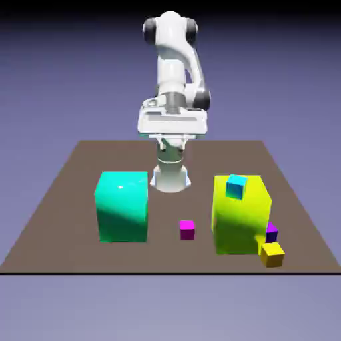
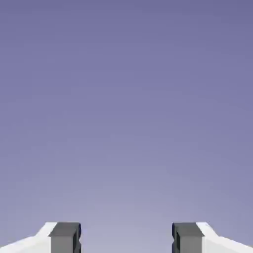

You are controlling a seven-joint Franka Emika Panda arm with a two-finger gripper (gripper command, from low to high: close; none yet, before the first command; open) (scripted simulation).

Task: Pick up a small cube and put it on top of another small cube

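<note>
Yellow cube (image 1: 272, 254): desk (image 1: 60, 220) front, beside purple cube (image 1: 272, 232). Pink cube (image 1: 187, 230): on the desk between teal block (image 1: 122, 206) and yellow-green block (image 1: 240, 214), untouched. Cyan cube (image 1: 236, 186): atop the latter. Pincer (image 2: 126, 238): released, empty, raised at rear. Pick and stacking judged outstanding.

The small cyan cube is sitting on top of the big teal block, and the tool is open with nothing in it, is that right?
Not quite. The exterior view shows the small cyan cube on top of the big yellow-green block, not the teal block. The rest holds: the hand view shows the tool open and empty.
</note>
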